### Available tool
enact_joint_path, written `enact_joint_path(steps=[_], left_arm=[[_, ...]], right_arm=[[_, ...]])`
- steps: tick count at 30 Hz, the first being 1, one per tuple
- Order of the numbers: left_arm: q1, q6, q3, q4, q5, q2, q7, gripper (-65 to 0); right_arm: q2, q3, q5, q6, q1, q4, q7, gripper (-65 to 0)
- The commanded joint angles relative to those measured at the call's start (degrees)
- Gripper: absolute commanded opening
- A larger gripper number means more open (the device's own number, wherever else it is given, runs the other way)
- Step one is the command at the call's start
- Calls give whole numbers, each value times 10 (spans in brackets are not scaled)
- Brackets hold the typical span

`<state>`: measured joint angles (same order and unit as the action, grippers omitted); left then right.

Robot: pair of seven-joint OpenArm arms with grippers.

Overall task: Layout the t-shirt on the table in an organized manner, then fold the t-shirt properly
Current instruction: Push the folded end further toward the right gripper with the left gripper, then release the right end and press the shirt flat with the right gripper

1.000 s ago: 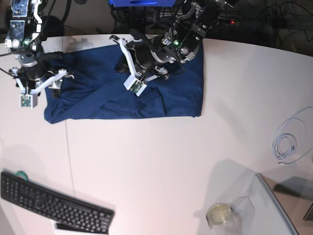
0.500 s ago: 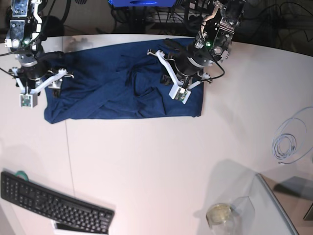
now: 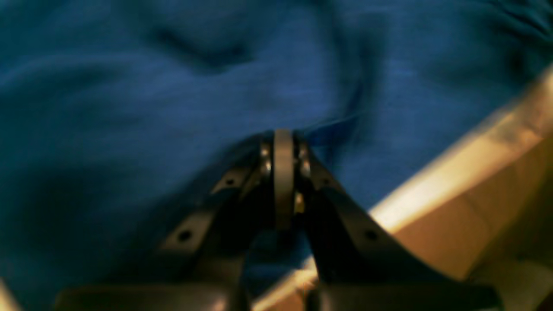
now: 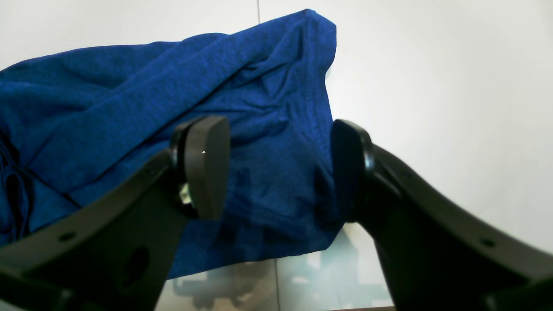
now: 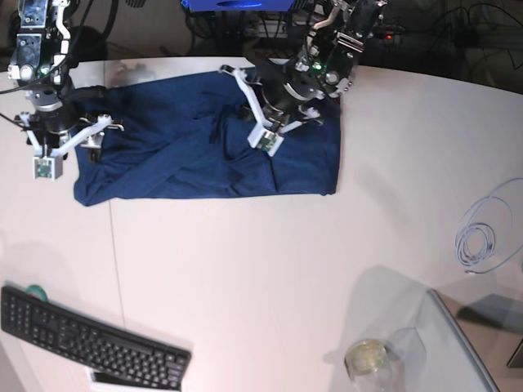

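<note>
Rumpled navy T-shirt towards eleven to one o'clock on white worktop, left pincer clenched above it, perhaps touching, right pincer spread wide, clear container at five o'clock

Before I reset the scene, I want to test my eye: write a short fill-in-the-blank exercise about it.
1. The t-shirt is dark ____ in color.
2. In the base view, the black ____ lies in the lower left corner of the picture.
3. The right end effector has its jaws standing ____.
4. In the base view, the coiled cable lies to the ____ of the t-shirt.

Missing words: blue; keyboard; open; right
</note>
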<state>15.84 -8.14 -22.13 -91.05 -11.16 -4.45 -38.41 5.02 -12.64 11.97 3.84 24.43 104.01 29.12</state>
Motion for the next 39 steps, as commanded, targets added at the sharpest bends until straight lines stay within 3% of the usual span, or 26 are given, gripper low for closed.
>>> enact_joint_path(steps=[1, 7, 11, 16, 19, 21, 24, 28, 30, 32, 35, 39], left_arm=[[-8, -3, -14, -9, -7, 2, 7, -650], [-19, -3, -76, -8, -7, 4, 7, -650], [-15, -3, -34, -40, -7, -3, 8, -650], [41, -4, 145, -145, -29, -32, 7, -650], [79, -5, 301, -156, -109, -62, 8, -650], [105, -6, 389, -141, -163, -76, 9, -650], [132, -47, 501, -106, -217, -88, 10, -650], [142, -151, 644, -45, -221, -83, 9, -650], [142, -185, 686, -17, -221, -83, 7, -650], [142, -214, 719, 7, -221, -83, 7, -650], [142, -238, 744, 34, -221, -83, 8, -650], [142, -238, 745, 44, -221, -81, 8, -650]], right_arm=[[4, -3, 3, 0, -3, 8, -12, -300], [4, -3, 3, 0, -3, 8, -12, -300], [4, -2, 3, 0, -3, 10, -12, -300], [7, 23, 2, 0, 1, 27, -12, -300], [36, 95, 0, 4, 0, 45, -12, -320], [58, 159, 0, 17, -10, 47, -12, -386], [77, 253, -1, 19, -35, 45, -11, -450], [81, 348, -1, 11, -76, 10, -9, -452], [81, 382, -1, -15, -99, -13, -9, -429], [82, 419, -1, -60, -124, -38, -9, -360], [84, 471, -1, -126, -161, -68, -9, -278], [91, 530, -1, -142, -200, -102, -9, -263]])
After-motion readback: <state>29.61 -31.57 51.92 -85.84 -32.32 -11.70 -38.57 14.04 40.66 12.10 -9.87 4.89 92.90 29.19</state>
